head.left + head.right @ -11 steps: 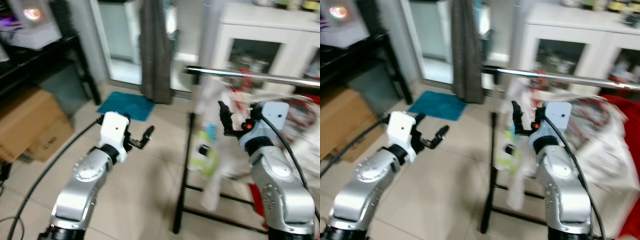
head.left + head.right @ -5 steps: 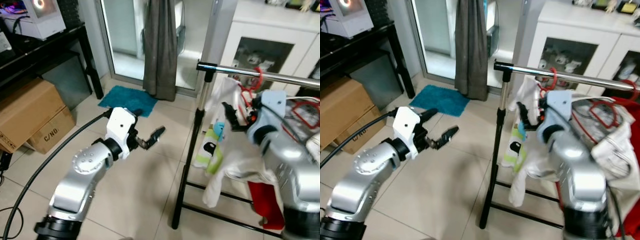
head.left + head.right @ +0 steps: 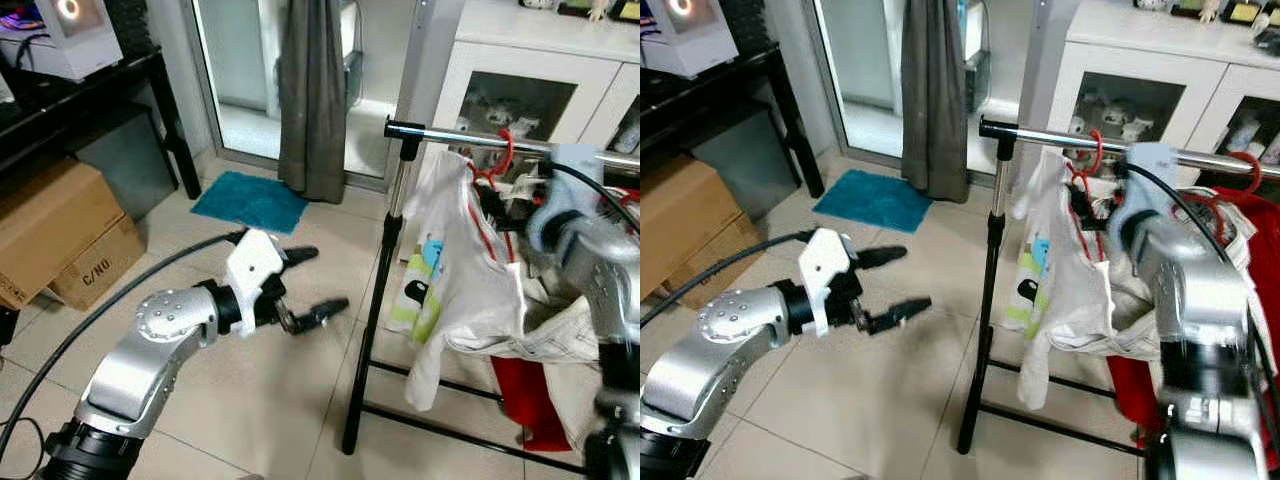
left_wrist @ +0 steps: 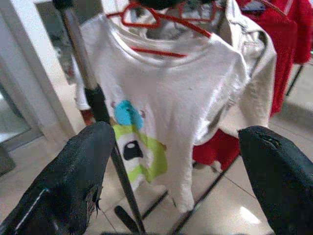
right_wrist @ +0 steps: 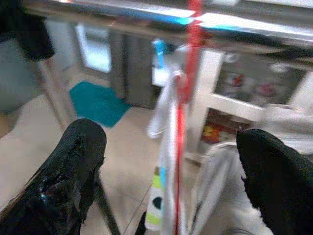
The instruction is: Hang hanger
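Observation:
A red hanger carrying a white T-shirt with a blue and green print hangs by its hook on the silver rail of a black clothes rack. My right gripper is up at the rail, open, its fingers wide on either side of the hanger hook without gripping it. My left gripper is held high over the tiled floor to the left of the rack post. It is open, holds nothing, and points at the white T-shirt.
More clothes hang further along the rail: a beige garment and a red one. A white cabinet stands behind the rack. Cardboard boxes and a black desk are at the left. A teal mat lies below a grey curtain.
The blurred view has steadied. My right arm has moved sideways to the rail, and its fingers now straddle the hanger hook. My left gripper has moved at about the same height and stayed wide open.

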Controlling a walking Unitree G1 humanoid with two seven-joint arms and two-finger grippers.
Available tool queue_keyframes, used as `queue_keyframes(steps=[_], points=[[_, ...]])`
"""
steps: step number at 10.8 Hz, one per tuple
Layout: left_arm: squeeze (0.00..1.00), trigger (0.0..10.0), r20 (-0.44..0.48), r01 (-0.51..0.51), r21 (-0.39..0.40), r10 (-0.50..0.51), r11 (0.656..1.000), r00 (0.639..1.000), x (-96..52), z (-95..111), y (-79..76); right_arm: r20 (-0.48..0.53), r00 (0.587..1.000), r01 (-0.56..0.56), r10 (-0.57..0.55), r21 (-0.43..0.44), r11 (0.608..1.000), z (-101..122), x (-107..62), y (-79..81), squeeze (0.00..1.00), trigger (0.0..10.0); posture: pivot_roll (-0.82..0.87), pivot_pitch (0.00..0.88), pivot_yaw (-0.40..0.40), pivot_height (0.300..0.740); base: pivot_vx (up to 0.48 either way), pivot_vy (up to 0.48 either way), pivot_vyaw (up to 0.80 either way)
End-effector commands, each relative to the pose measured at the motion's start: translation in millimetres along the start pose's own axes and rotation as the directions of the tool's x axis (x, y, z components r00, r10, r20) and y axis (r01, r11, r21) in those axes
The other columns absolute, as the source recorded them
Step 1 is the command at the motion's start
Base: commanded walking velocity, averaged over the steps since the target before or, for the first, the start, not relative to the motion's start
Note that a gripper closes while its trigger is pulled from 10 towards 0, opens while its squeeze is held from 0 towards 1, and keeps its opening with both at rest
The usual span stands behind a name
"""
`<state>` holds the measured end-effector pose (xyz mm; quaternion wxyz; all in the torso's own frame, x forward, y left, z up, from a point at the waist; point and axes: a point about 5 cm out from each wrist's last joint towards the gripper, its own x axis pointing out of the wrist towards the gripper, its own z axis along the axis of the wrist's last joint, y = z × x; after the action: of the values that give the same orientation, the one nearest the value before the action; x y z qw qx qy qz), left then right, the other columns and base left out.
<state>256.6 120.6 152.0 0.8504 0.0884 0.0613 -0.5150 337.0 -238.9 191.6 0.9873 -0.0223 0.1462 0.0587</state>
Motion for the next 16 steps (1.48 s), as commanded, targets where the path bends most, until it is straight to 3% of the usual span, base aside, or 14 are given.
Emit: queue_keyframes(steps=[1, 2, 3, 4, 6, 9, 14, 16], points=[[0.00, 10.0, -0.004, 0.036, 0.018, -0.036, 0.999, 0.999, 1.3, 6, -1.5, -0.002, 1.000, -0.018, 0.018, -0.024, 1.000, 5, 5.1, -2.5, 0.00, 10.0, -0.06, 0.000, 0.033, 0.740, 0.000, 0.000, 0.00], [0.00, 10.0, -0.013, 0.054, 0.022, -0.054, 0.998, 0.998, 2.3, 6, -0.6, -0.045, 0.999, 0.013, -0.014, -0.040, 0.999, 6, 14.9, -11.4, 0.00, 8.3, -0.07, 0.000, 0.036, 0.740, 0.000, 0.000, 0.00], [0.00, 10.0, -0.013, 0.058, 0.023, -0.058, 0.998, 0.998, 2.7, 6, 0.4, -0.061, 0.998, 0.018, -0.020, -0.043, 0.999, 5, 18.8, -14.9, 0.00, 4.6, -0.07, 0.000, 0.037, 0.740, 0.000, 0.000, 0.00], [0.00, 10.0, -0.007, 0.062, 0.017, -0.062, 0.998, 0.998, 3.2, 8, 1.2, -0.089, 0.996, 0.025, -0.029, -0.049, 0.998, 2, 24.5, -19.1, 0.00, 0.0, -0.07, 0.000, 0.038, 0.740, 0.000, 0.000, 0.00], [0.00, 10.0, 0.037, 0.050, 0.013, -0.051, 0.999, 0.998, 2.8, 12, 1.1, -0.123, 0.991, 0.040, -0.048, -0.064, 0.997, -1, 31.4, -24.3, 0.00, 0.0, -0.07, 0.000, 0.041, 0.740, 0.000, 0.000, 0.00], [0.00, 10.0, 0.033, 0.078, -0.005, -0.078, 0.997, 0.996, 3.0, 11, 1.0, -0.144, 0.987, 0.063, -0.070, -0.055, 0.996, -7, 34.7, -35.9, 0.00, 0.0, -0.07, 0.000, 0.051, 0.740, 0.000, 0.000, 0.00], [0.00, 10.0, 0.064, 0.130, -0.015, -0.128, 0.991, 0.990, 2.1, 13, -2.6, -0.149, 0.986, 0.066, -0.077, -0.074, 0.995, -6, 37.1, -41.6, 0.00, 0.0, -0.08, 0.000, 0.050, 0.740, 0.000, 0.000, 0.00], [0.00, 10.0, 0.051, 0.103, 0.014, -0.103, 0.995, 0.993, 4.0, 12, -0.1, -0.150, 0.986, 0.059, -0.070, -0.079, 0.995, -6, 37.2, -42.2, 0.00, 0.0, -0.08, 0.000, 0.048, 0.740, 0.000, 0.000, 0.00]])
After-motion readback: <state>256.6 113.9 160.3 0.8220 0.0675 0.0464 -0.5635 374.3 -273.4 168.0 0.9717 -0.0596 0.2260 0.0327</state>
